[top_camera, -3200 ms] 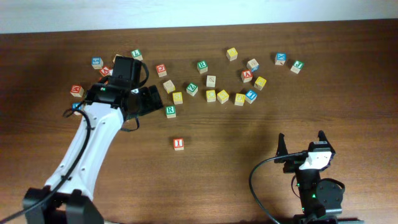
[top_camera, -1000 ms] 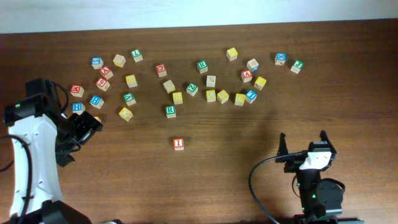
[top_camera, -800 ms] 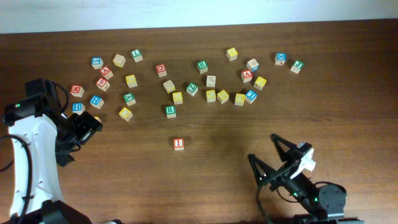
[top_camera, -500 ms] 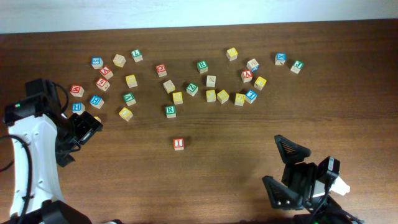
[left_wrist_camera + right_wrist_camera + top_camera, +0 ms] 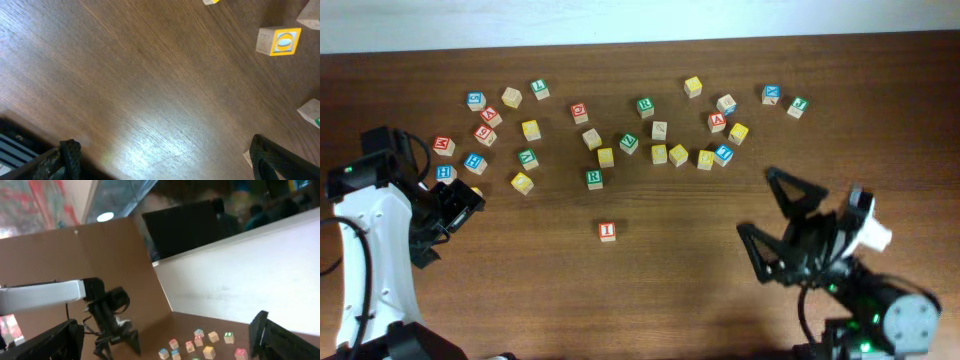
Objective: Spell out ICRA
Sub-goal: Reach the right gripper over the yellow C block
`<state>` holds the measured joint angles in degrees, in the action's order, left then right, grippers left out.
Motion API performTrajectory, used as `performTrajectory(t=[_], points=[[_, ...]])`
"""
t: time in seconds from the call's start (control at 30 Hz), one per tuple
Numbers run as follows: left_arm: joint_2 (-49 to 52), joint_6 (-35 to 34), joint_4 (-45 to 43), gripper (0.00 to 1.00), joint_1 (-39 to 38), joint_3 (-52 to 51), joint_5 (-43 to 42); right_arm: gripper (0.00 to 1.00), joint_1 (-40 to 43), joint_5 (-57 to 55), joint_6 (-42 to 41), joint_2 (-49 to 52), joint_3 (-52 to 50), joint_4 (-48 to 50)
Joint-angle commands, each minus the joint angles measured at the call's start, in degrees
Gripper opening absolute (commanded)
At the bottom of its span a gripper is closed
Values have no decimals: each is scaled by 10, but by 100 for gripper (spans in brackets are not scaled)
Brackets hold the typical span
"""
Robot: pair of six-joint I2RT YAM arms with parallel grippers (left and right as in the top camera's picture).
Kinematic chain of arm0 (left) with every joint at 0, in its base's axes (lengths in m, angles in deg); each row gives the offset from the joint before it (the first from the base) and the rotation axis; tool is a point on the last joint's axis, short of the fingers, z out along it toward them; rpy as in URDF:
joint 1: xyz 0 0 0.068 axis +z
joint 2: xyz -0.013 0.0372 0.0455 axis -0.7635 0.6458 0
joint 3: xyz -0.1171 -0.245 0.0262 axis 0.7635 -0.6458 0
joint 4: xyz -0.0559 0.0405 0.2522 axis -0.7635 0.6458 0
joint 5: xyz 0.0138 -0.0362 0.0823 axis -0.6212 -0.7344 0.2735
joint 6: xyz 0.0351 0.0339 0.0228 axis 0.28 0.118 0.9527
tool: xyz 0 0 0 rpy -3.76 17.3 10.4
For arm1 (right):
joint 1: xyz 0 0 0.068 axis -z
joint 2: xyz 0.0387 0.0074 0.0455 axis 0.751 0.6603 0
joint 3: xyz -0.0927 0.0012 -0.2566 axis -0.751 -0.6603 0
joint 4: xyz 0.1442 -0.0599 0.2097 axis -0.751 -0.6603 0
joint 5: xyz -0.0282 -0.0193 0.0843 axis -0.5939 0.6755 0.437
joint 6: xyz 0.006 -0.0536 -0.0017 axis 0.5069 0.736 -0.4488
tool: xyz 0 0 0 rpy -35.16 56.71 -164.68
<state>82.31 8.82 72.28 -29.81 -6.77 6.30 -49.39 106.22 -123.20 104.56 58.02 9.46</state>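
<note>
A brown worktop (image 5: pixel 670 300) is seen from above. The left tool (image 5: pixel 164 150) and the right tool (image 5: pixel 760 205) are both held spread. The red-framed I cube (image 5: pixel 607 231) is set alone between them, well apart from each. Beyond it, the green-framed R cube (image 5: pixel 594 177) and red-framed A cube (image 5: pixel 717 122) are scattered among other letter cubes (image 5: pixel 771 94). The C cannot be made out.

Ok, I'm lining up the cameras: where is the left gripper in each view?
Overhead: left gripper at the table's left edge, open.
Left wrist: its fingers fill the bottom corners.
Right wrist: left gripper lower left, seen from afar.
Shared landmark: the scattered letter blocks beside it.
</note>
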Motion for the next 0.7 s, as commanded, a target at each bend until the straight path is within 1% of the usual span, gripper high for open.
performTrajectory(t=[0.0,0.03,0.07,0.13,0.2,0.23,0.27,0.3,0.33,0.37,0.4,0.43,0.47,0.5,0.53,0.57,0.67], points=[[-8,7,0,99,1,5,-2,98,3,94,125,112,122,-101],[-8,7,0,99,1,5,-2,98,3,98,177,160,168,-178],[-8,7,0,99,1,5,-2,98,3,98,208,202,204,-237],[-8,7,0,99,1,5,-2,98,-8,99,255,276,260,-310],[-8,7,0,99,1,5,-2,98,-58,92,322,360,338,-369],[-8,7,0,99,1,5,-2,98,-84,43,323,394,379,-415],[-8,7,0,99,1,5,-2,98,-112,-9,342,432,429,-479],[-8,7,0,99,1,5,-2,98,-140,-58,387,473,486,-558],[-8,7,0,99,1,5,-2,98,-172,-140,422,525,559,-659],[-8,7,0,99,1,5,-2,98,-196,-225,435,579,630,-748],[-8,7,0,99,1,5,-2,98,-210,-284,435,628,691,-816],[-8,7,0,99,1,5,-2,98,-219,-318,435,680,755,-883],[-8,7,0,99,1,5,-2,98,-223,-327,435,734,812,-938],[-8,7,0,99,1,5,-2,98,-226,-327,435,790,866,-979],[-8,7,0,99,1,5,-2,98,-227,-327,434,824,892,-996],[-8,7,0,99,1,5,-2,98,-229,-314,424,858,905,-996],[-8,7,0,99,1,5,-2,98,-229,-210,413,888,905,-981]])
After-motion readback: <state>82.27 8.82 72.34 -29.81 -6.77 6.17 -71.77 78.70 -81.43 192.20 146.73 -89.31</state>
